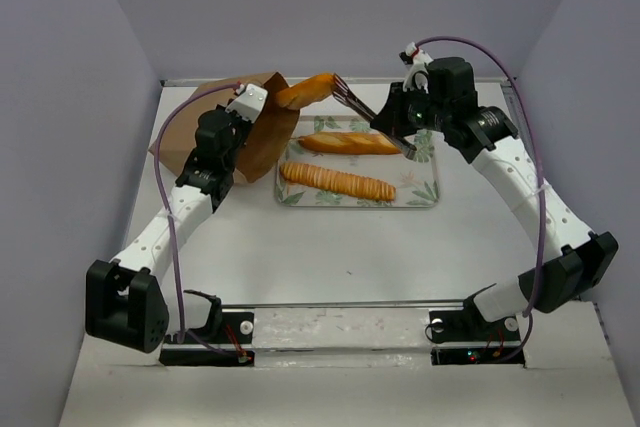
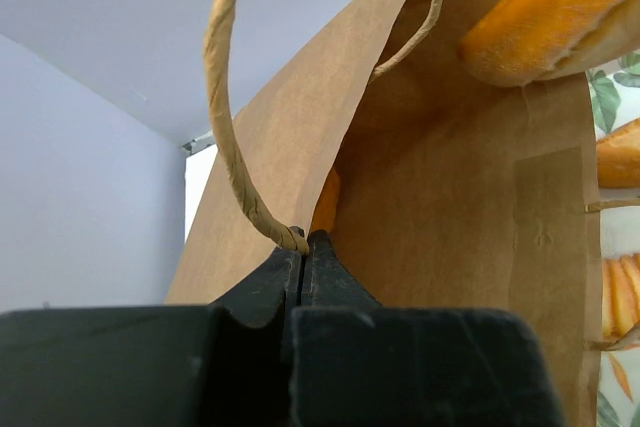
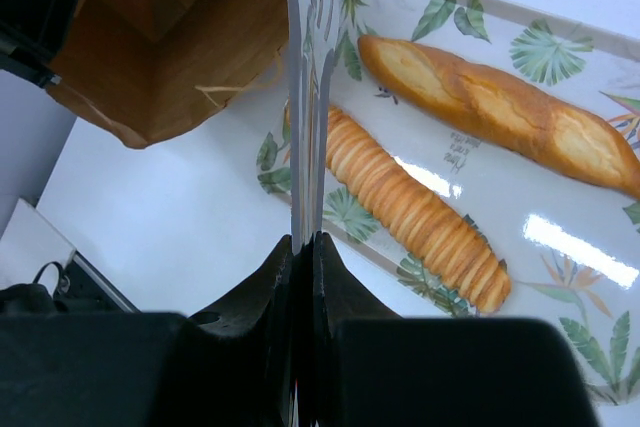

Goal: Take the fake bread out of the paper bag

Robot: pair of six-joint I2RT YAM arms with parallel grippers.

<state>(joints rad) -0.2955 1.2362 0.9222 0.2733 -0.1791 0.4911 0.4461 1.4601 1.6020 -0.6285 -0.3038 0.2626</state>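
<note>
The paper bag (image 1: 215, 137) lies tilted at the left of the tray, with its mouth toward the tray. My left gripper (image 1: 247, 103) is shut on the paper bag's rim (image 2: 303, 239), at the foot of a cord handle (image 2: 225, 117). My right gripper (image 1: 387, 125) is shut on metal tongs (image 3: 308, 97). The tongs clamp a short oval loaf of fake bread (image 1: 305, 92) that sticks out of the bag mouth, up in the air. That loaf (image 2: 560, 7) also shows in the left wrist view. A slashed baguette (image 1: 350, 142) and a ribbed stick loaf (image 1: 335, 180) lie on the tray.
The leaf-patterned tray (image 1: 420, 187) sits at the table's middle right, under the right arm. White table surface (image 1: 330, 257) spreads between the tray and the arm bases. Purple walls close in on both sides and the back.
</note>
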